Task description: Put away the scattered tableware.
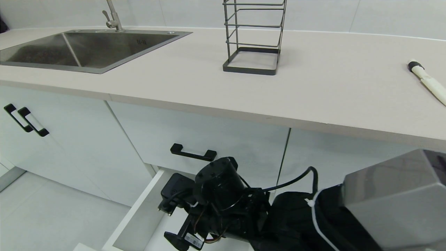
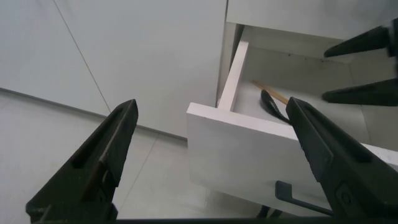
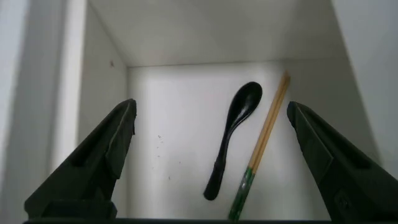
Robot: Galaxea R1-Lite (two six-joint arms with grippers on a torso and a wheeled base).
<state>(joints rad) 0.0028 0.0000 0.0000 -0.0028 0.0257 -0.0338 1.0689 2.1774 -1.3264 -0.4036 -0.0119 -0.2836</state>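
A black spoon [image 3: 233,137] and a pair of wooden chopsticks with green ends [image 3: 261,149] lie side by side on the floor of an open white drawer [image 3: 168,130] below the counter. My right gripper [image 3: 210,112] hangs open above them, holding nothing. In the head view that arm [image 1: 216,195] sits over the drawer [image 1: 134,212]. My left gripper [image 2: 211,106] is open and empty, out in front of the drawer front [image 2: 249,149]. From there the spoon [image 2: 273,106] and the right gripper's fingers [image 2: 364,40] show. A white utensil with a black end [image 1: 427,81] lies on the counter's far right.
A black wire rack [image 1: 252,38] stands mid-counter, with a steel sink [image 1: 87,45] and faucet [image 1: 113,17] at the back left. A shut drawer with a black handle [image 1: 193,152] lies above the open one. Cabinet doors with black handles [image 1: 24,120] are on the left.
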